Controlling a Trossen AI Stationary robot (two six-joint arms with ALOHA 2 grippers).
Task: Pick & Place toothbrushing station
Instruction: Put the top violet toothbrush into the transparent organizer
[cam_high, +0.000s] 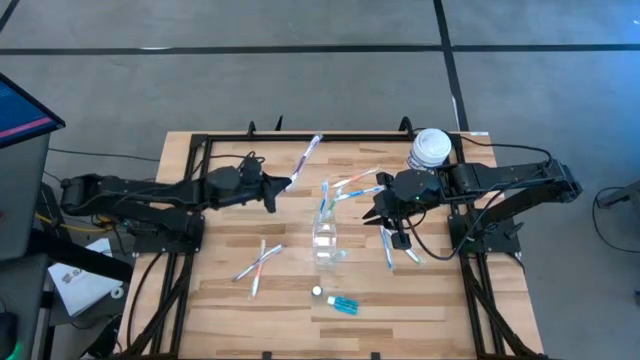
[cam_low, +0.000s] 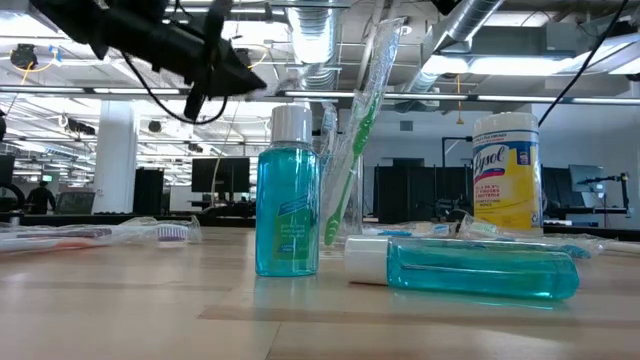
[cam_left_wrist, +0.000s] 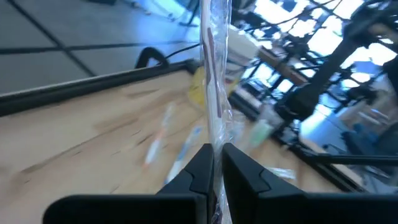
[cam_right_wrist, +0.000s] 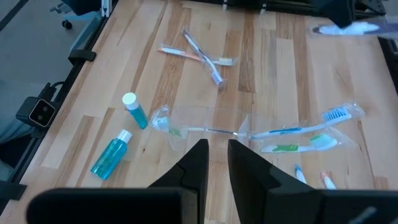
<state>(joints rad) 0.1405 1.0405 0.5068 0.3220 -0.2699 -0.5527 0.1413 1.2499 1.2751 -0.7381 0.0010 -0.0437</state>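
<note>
A small clear tumbler (cam_high: 327, 240) stands mid-table with a few wrapped toothbrushes (cam_high: 350, 186) leaning out of it; one has a green handle (cam_low: 350, 160). My left gripper (cam_high: 272, 192) is left of the tumbler, above the table, shut on a wrapped toothbrush (cam_high: 305, 158). My right gripper (cam_high: 376, 214) is just right of the tumbler, its fingers (cam_right_wrist: 198, 163) a narrow gap apart and empty. One blue white-capped tube (cam_high: 318, 291) stands upright near the front edge. Another (cam_high: 345, 305) lies beside it. My left gripper pinches the clear-wrapped toothbrush (cam_left_wrist: 214, 134) between its two fingers, near one end. The fingers come roughly level from the table's left. The toothbrush runs on beyond the fingertips toward the far right, lifted clear of the table.
Two crossed toothbrushes (cam_high: 258, 262) lie at front left, and others (cam_high: 392, 246) lie right of the tumbler, under my right arm. A yellow container with a white lid (cam_high: 430, 148) stands at the far right. A black frame (cam_high: 205, 140) borders the table.
</note>
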